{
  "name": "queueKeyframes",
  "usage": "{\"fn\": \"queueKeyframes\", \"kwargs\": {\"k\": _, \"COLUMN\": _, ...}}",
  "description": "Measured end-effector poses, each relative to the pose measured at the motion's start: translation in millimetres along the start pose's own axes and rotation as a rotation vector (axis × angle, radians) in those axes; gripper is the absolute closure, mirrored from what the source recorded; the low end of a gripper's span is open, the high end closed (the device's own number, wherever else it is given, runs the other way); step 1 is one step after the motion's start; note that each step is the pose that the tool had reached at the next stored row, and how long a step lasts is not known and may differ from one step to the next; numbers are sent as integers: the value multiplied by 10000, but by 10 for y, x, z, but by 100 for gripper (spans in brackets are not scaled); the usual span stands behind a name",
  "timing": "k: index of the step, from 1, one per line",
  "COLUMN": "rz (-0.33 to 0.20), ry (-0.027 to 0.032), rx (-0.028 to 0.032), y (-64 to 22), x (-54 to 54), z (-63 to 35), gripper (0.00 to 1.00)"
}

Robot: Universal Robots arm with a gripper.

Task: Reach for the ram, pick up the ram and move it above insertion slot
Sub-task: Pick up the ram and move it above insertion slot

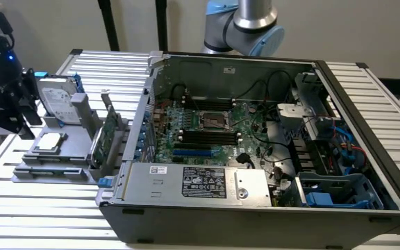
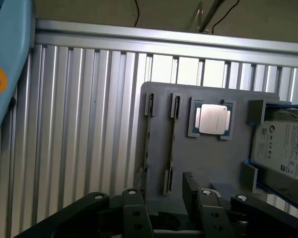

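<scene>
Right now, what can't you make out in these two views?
Ram: in the wrist view the narrow slots of the gray holder are seen edge-on; whether a stick sits in them is unclear.
Motherboard slots: exterior view, too small to tell which are free.
Hard drive: wrist view, cut off by the frame edge.

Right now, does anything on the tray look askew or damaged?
Nothing stands out. The CPU lies flat in its pocket on the tray, the drive sits in its holder, and the open hand hangs over it.
</scene>
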State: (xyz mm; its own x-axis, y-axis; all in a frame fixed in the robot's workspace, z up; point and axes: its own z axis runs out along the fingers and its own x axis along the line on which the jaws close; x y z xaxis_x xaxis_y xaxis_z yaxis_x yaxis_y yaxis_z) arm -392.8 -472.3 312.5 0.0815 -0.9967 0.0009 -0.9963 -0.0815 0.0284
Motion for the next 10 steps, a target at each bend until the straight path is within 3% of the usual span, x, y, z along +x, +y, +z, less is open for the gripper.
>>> {"fn": "queueKeyframes", "kwargs": {"k": 10, "rz": 1, "ry": 1, "rx": -2, "y": 20, "x": 17, "z": 183, "gripper": 58}}
